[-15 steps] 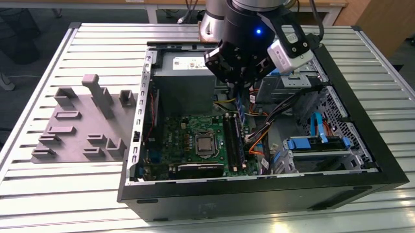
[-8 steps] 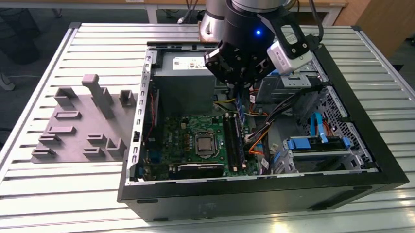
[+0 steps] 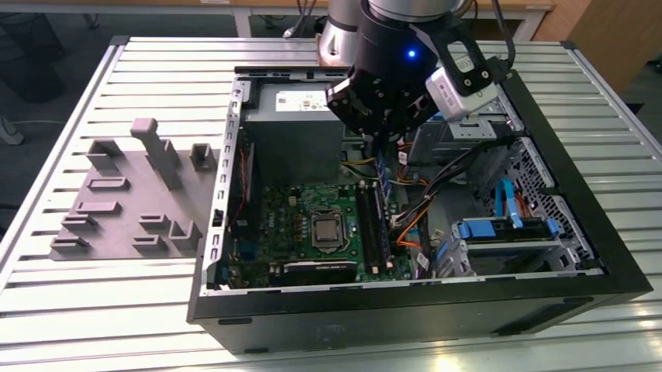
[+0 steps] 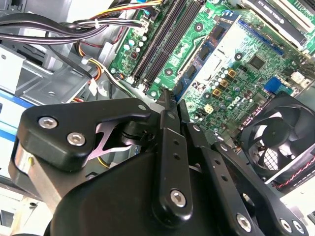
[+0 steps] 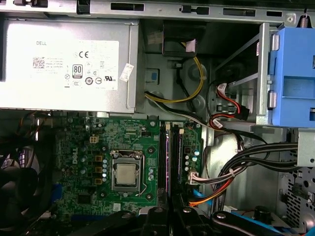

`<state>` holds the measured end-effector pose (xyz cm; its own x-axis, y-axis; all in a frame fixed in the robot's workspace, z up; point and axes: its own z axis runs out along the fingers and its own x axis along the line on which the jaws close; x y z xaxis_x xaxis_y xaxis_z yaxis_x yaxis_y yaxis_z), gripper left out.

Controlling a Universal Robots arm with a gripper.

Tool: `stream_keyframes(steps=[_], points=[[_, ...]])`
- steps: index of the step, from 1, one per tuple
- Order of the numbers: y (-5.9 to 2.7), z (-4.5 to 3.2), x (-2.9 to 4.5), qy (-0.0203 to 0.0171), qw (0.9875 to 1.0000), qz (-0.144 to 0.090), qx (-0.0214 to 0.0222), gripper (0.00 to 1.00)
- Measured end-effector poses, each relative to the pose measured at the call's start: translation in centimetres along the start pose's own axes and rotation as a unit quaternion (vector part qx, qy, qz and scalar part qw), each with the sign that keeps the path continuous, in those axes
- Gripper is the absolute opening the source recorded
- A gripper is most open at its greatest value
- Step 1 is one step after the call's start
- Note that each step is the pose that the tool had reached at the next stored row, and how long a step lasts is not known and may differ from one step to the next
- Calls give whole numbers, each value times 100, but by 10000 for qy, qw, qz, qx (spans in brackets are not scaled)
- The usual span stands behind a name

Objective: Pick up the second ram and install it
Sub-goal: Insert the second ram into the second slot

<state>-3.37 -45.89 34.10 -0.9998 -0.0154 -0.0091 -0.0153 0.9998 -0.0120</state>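
Over the slots [image 5: 161,157], fingers [image 4: 170,147] clenched on the ram [image 3: 385,169]: probably light, stiff, thin, fragile; best pinched by its edges, off the chips.

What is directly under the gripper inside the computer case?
Under the gripper lie the black memory slots on the green motherboard, beside the processor socket. The gripper's own fingers cover the near ends of the slots.

Lab/workshop: slatted metal bench [image 3: 62,232], open PC case [image 3: 579,194], robot arm.
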Motion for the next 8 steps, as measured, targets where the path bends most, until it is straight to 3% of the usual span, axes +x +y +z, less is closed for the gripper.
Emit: stream_keyframes(steps=[8], points=[[1,46,0,0,10000,1,1,14]])
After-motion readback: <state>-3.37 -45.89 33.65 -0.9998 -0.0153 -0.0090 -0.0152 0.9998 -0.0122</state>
